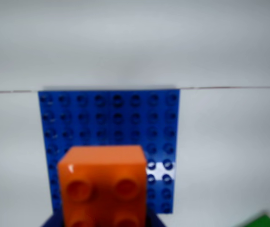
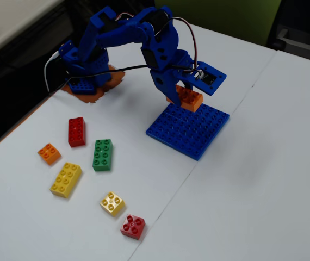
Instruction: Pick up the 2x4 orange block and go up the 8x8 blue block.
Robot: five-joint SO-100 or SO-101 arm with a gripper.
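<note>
My gripper (image 2: 183, 93) is shut on the 2x4 orange block (image 2: 187, 99). It holds the block high over the 8x8 blue block (image 2: 190, 129). The two do not touch. In the wrist view the orange block (image 1: 104, 182) fills the lower middle, studs facing the camera, and covers the near part of the blue baseplate (image 1: 111, 118). Only dark blue slivers of the jaws show beside the block at the bottom edge.
Loose bricks lie left of the plate: red 2x4 (image 2: 76, 131), green 2x4 (image 2: 103, 154), small orange 2x2 (image 2: 49, 153), yellow 2x4 (image 2: 66, 179), yellow 2x2 (image 2: 112, 203), red 2x2 (image 2: 132, 226). A green corner (image 1: 263, 221) shows in the wrist view. The arm base (image 2: 81, 68) stands by the table's left edge.
</note>
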